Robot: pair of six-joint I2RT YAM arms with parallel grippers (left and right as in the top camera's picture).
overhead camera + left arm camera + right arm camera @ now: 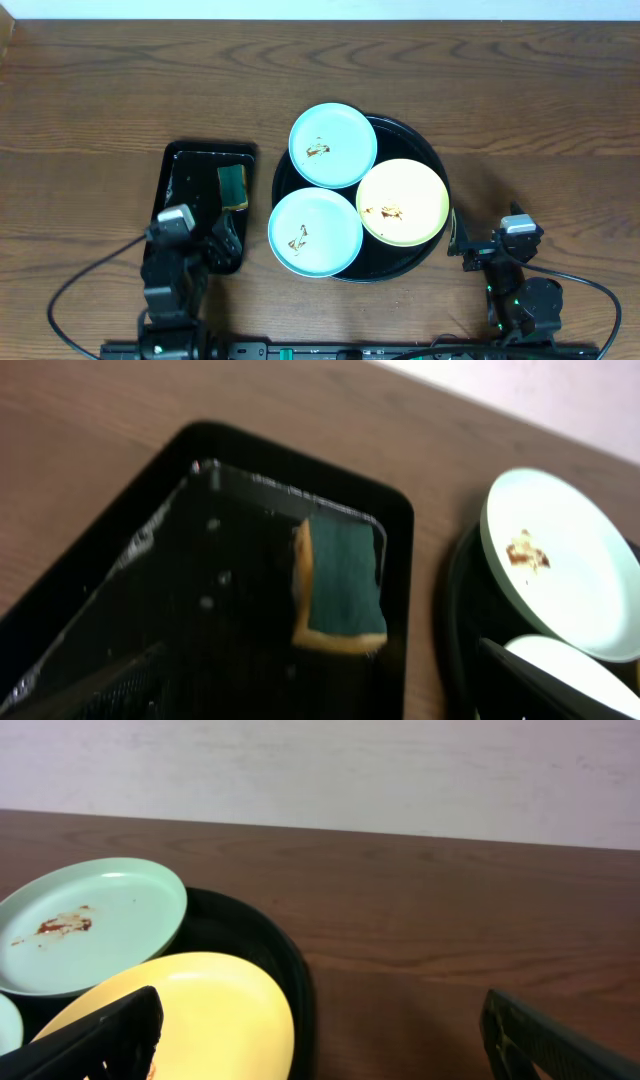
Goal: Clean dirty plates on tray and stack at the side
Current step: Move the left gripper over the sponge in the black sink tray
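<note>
Plates lie three to the round black tray (425, 150), which sits on the brown bench (100, 80) a little right of centre. The far blue plate (333, 145) overhangs the tray's far left rim. The near blue plate (315, 232) pokes out over the rim on the robot's side. The yellow plate (403, 202) fills the right part and reaches that rim. All three crowd close together, each right way up with a small brown smear in its middle.

Left of the round tray, just beside it, lies a smaller rectangular black tray (205, 160). A sponge (233, 187) with a green top and a yellow body rests in its far right corner.

The left fingers (545, 678) hang over the near end of the rectangular tray, spread wide and holding nothing. The right fingers (95, 1040) sit just off the round tray's right rim, near the yellow plate. They too are spread fully apart with nothing between them.
</note>
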